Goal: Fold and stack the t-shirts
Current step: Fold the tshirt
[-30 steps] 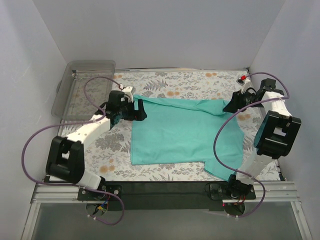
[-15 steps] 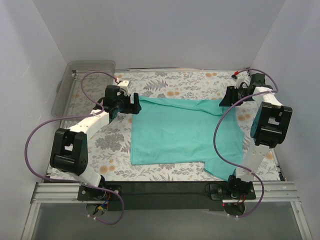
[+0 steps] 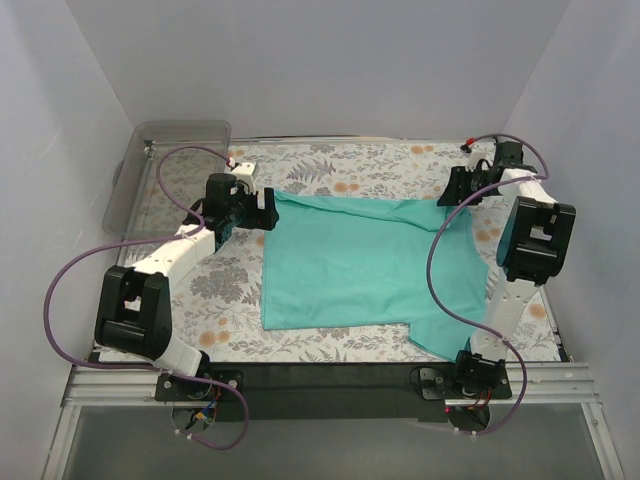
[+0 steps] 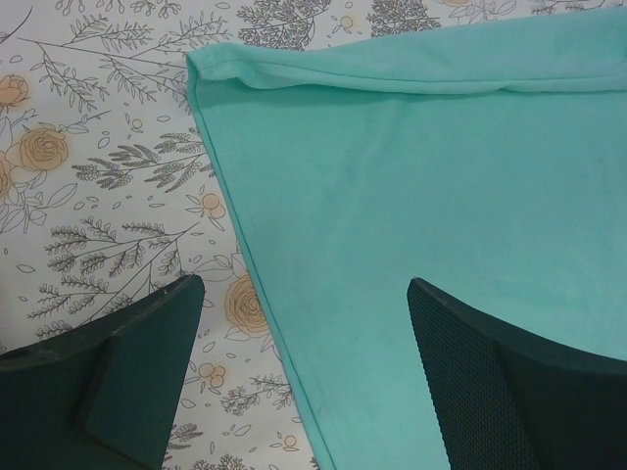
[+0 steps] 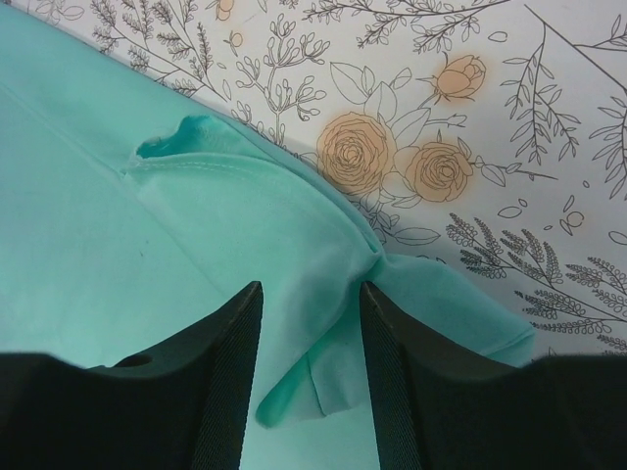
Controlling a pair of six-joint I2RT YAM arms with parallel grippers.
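Observation:
One teal t-shirt [image 3: 360, 265] lies spread on the floral tablecloth [image 3: 225, 300], with a sleeve reaching toward the front right. My left gripper [image 3: 264, 212] is open at the shirt's far left corner. In the left wrist view the shirt's left edge [image 4: 250, 264] runs between the wide-open fingers [image 4: 127, 377], and the gripper [image 4: 306, 382] holds nothing. My right gripper [image 3: 455, 193] is at the shirt's far right corner. In the right wrist view it [image 5: 312, 392] stands open over a bunched sleeve fold [image 5: 323, 294], and the cloth lies between the fingers, not pinched.
A clear plastic bin [image 3: 170, 170] stands at the far left corner. White walls close the table on the left, far and right sides. Purple cables loop off both arms. A black rail [image 3: 330, 378] runs along the near edge.
Both grippers moved a little toward the far wall. The left shifted slightly to the left, still at the shirt's corner; the right arm folded up toward the far right corner. The shirt lies as before.

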